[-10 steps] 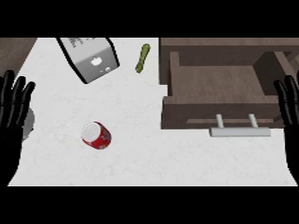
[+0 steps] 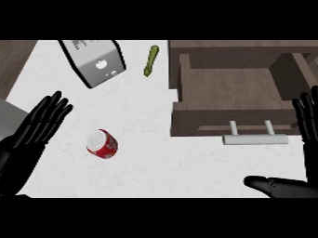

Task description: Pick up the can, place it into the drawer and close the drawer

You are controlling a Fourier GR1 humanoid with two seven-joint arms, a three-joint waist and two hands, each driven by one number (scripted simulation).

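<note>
Two black robot hands show, both with fingers straight and spread, holding nothing: the left robot hand (image 2: 43,122) at nine o'clock just beside the one red cylindrical metal can (image 2: 102,143), not touching it, and the right robot hand (image 2: 314,120) at three o'clock by the drawer's right side, its thumb low at five o'clock. That can lies on the white, faintly marbled worktop (image 2: 155,158) at about eight o'clock. One open brown wooden drawer (image 2: 230,93) sits at two o'clock, with one pale bar handle (image 2: 254,138) on two posts. One slim green pod-shaped vegetable (image 2: 150,61) lies at twelve o'clock, and one glossy silver rectangular box (image 2: 93,62) tilts at eleven o'clock.
</note>
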